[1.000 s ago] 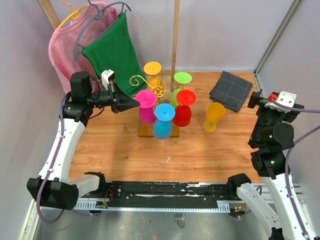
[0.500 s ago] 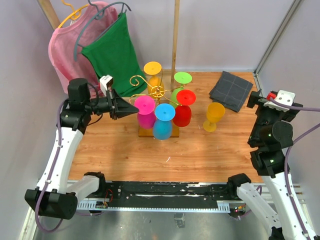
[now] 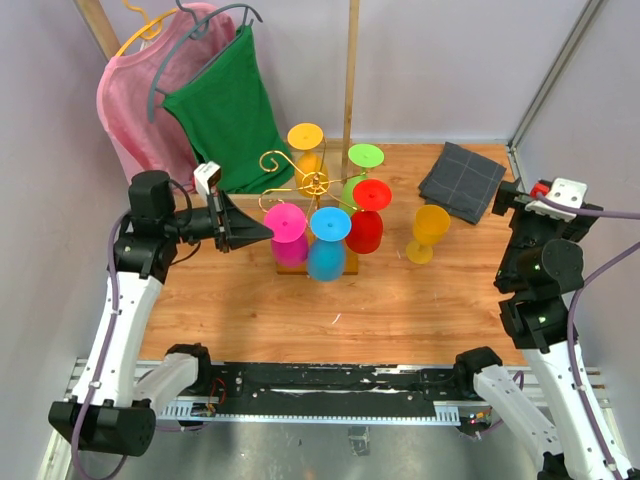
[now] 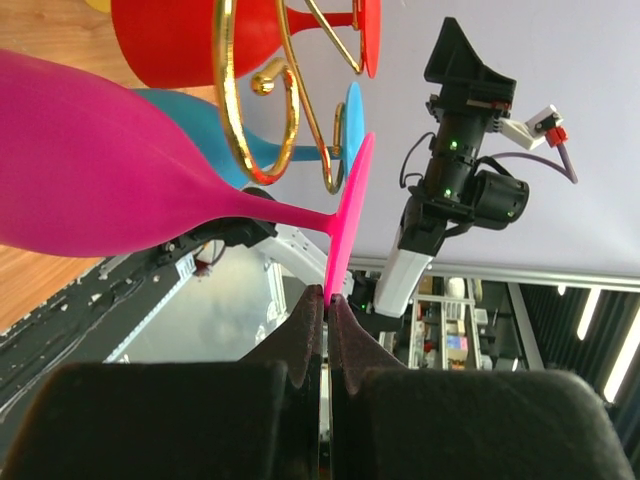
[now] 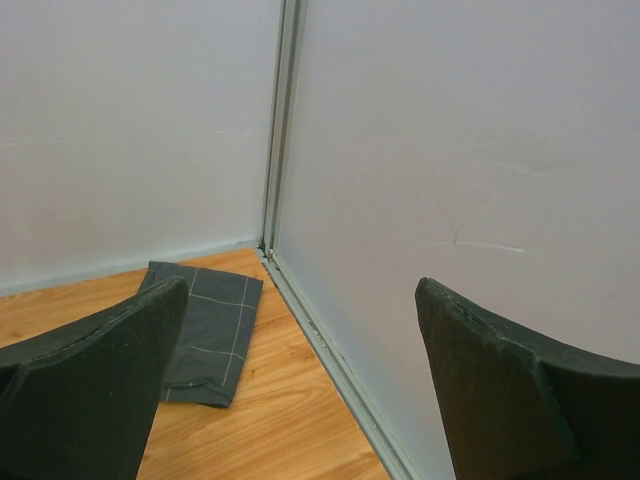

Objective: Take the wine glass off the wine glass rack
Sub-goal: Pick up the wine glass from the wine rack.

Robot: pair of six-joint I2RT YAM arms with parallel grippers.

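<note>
Pinching magenta wine glass (image 4: 100, 170) by foot rim in closed left gripper (image 4: 325, 300), at left side of gold wine glass rack (image 3: 314, 182) near counter's (image 3: 400, 300) far edge; with right gripper (image 5: 303, 290) spread wide at right edge.

cloth (image 3: 462, 180) right of rack (image 3: 314, 183); lone glass (image 3: 428, 232) between.

Left claw (image 4: 326, 300) pinched nearly together, level; right claw (image 5: 300, 290) spread wide, high up.

Gray cloth (image 3: 461, 180) lies back right; green shirt (image 3: 225, 120), pink shirt (image 3: 125, 100) hang back left.
</note>
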